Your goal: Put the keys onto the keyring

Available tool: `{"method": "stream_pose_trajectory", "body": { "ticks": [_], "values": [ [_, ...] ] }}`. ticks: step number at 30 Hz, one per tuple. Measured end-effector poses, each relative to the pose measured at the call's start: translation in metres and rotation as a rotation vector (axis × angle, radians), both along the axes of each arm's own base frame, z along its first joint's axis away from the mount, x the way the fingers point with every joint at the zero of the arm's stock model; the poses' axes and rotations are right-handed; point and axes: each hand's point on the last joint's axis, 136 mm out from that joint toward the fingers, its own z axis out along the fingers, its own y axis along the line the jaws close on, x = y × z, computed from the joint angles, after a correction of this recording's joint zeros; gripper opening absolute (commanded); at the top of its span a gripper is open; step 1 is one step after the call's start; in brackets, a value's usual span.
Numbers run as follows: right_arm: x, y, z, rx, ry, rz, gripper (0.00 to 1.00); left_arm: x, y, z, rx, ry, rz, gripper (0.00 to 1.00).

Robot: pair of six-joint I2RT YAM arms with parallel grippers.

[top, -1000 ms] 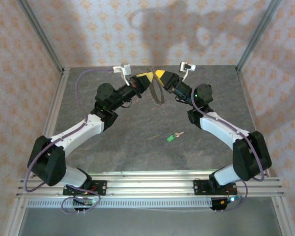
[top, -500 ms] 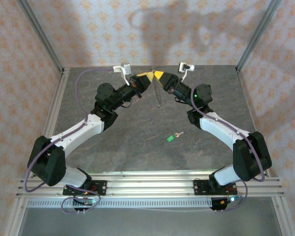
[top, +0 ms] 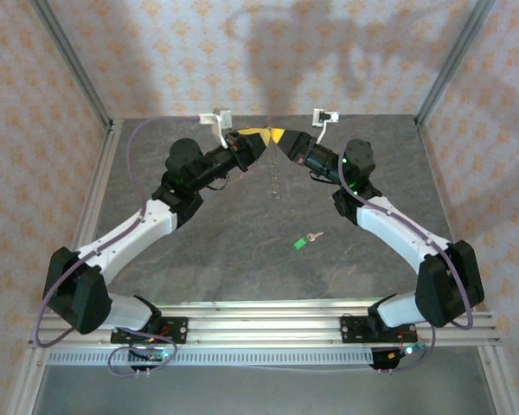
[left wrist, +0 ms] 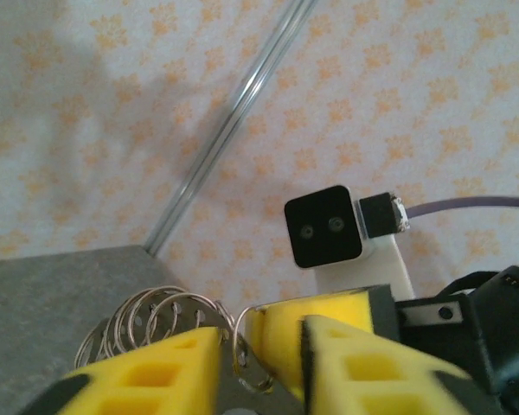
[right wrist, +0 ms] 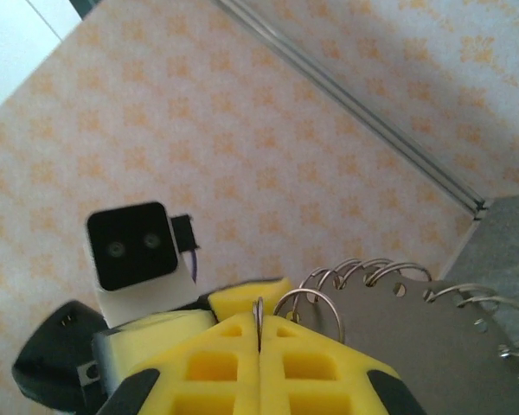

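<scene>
I see the keyring (right wrist: pixel 441 303) held up over the far side of the worktop (top: pixel 216 251), its thin wire pinched tight in my right tool (right wrist: pixel 258 333). My left tool (left wrist: pixel 261 333) is partly open, with a loop in the gap. The green key (top: pixel 301 242) lies on the worktop, well apart.

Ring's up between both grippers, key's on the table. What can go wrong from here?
1. The keyring hangs from the right gripper alone, thin wire pinched at its fingertips; the left gripper stands open around a loop. It may slip or swing.
2. Both grippers' tips almost touch; a small move may knock them together.
3. The key is tiny and flat on the table; grasping it may fail.
</scene>
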Motion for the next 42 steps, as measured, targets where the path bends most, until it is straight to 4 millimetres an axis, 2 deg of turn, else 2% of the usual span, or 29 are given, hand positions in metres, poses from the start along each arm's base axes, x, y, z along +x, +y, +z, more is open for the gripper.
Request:
{"method": "stream_pose_trajectory", "body": {
  "ticks": [1, 7, 10, 12, 18, 22, 32, 42],
  "values": [
    [-0.001, 0.0, -0.001, -0.016, -0.003, 0.007, 0.0, -0.001, 0.004, 0.003, 0.004, 0.0, 0.005, 0.56],
    [0.01, -0.017, -0.012, -0.1, 0.012, -0.001, 0.0, 0.004, 0.032, 0.017, 0.026, -0.004, 0.052, 0.78],
    [0.011, -0.022, -0.015, -0.143, 0.013, 0.011, 0.0, 0.007, 0.038, 0.013, 0.057, 0.016, 0.053, 0.8],
    [0.009, -0.021, -0.014, -0.17, 0.002, 0.029, 0.0, 0.006, 0.037, 0.008, 0.08, 0.034, 0.036, 0.79],
    [-0.005, -0.016, -0.006, -0.245, -0.052, 0.11, 0.0, -0.004, 0.026, 0.004, 0.124, 0.058, -0.075, 0.62],
    [-0.012, -0.013, -0.004, -0.273, -0.077, 0.153, 0.0, -0.008, 0.017, -0.003, 0.135, 0.079, -0.153, 0.56],
    [-0.02, -0.011, -0.009, -0.286, -0.072, 0.203, 0.0, -0.012, 0.006, -0.012, 0.111, 0.132, -0.242, 0.5],
    [-0.019, -0.011, -0.008, -0.278, -0.067, 0.207, 0.0, -0.005, 0.0, -0.019, 0.077, 0.166, -0.273, 0.46]
  ]
}}
